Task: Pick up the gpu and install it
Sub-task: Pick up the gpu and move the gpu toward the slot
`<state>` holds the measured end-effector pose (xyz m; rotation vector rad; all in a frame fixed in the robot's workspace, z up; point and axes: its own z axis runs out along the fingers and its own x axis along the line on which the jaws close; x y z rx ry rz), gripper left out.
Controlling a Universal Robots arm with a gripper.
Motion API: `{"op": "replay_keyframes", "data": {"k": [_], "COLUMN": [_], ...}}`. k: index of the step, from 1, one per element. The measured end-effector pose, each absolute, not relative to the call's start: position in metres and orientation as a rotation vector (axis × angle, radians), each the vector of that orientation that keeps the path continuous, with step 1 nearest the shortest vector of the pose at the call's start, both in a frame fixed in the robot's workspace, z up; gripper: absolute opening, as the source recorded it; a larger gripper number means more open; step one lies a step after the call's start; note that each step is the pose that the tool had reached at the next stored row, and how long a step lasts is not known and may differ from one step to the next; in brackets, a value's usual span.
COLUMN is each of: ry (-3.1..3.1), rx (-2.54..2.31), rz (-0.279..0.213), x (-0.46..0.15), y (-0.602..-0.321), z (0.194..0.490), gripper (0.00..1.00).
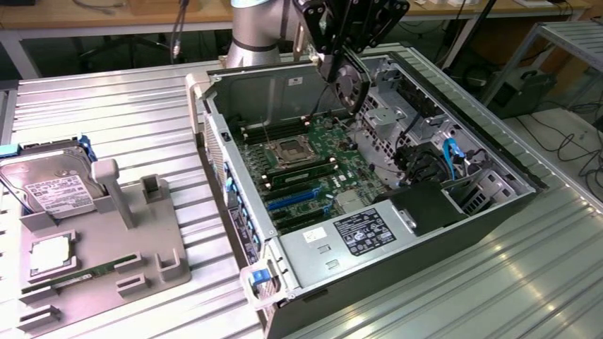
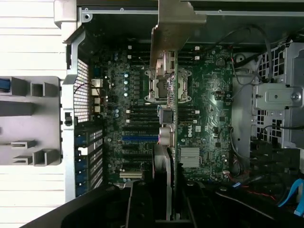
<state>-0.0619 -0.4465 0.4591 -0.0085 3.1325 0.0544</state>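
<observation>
1. The open case [image 1: 273,92] lies on the bench [image 1: 113,106].
2. Gripper [image 1: 337,60]: jaws pinching the gpu [image 1: 347,81] by its upper edge. The card hangs on edge above the motherboard [image 1: 311,159], at its one o'clock.
3. Judged light, stiff and fragile; hold bare edges, not the fan.

I've got the arm [image 1: 254,25] on screen: a smooth, round silver-grey tube with a soft sheen, and a darker ring crosses it lower down. Below the wrist, the hand [image 1: 332,67] is black all over, angular, built from flat plates with open gaps between them. Switching to the wrist view, I see its fingers [image 2: 141,204] as matt black blocks with straight edges, broad at the base, no markings I can read.
</observation>
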Motion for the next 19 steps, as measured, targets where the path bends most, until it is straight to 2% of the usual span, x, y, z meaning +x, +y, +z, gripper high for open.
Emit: {"op": "replay_keyframes", "data": {"k": [10,19], "ry": [3.132,3.133], "rx": [-0.009,-0.009], "rz": [0.055,0.054], "x": [-0.060,-0.029], "y": [-0.446,-0.446], "z": [0.459,0.459], "gripper": [0.28,0.28]}}
